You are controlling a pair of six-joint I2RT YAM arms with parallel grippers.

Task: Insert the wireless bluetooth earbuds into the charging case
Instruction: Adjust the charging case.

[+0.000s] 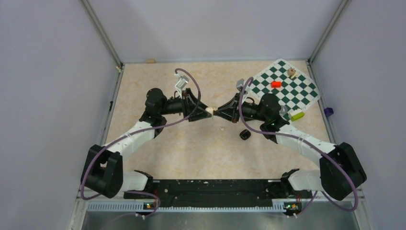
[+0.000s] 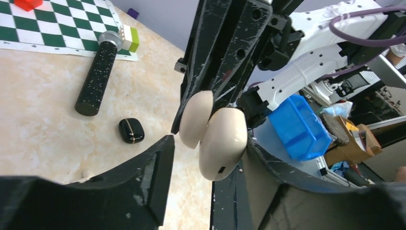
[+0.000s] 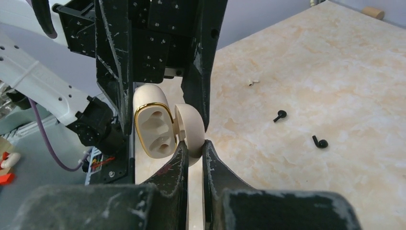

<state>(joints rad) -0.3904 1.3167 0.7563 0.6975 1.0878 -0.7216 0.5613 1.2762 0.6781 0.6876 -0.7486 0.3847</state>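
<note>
Right gripper [image 3: 194, 146] pinches cream case [image 3: 152, 125] lid, left gripper [image 2: 210, 148] slack around it. Only right wrist shows black earbuds [image 3: 320, 142], frame right.

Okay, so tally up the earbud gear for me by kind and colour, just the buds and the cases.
Black earbuds: 2
Black case: 1
Cream case: 1
White earbuds: 2
Total: 6

White links on left arm [image 1: 136, 132] and right arm [image 1: 306, 143], bulky black joints, purple cables [image 1: 103, 148] looping alongside, black base rail [image 1: 215, 187] at bottom centre, triangular black left gripper [image 1: 207, 111] and right gripper [image 1: 216, 113], fingers [image 3: 172, 170] scuffed, white-flecked
</note>
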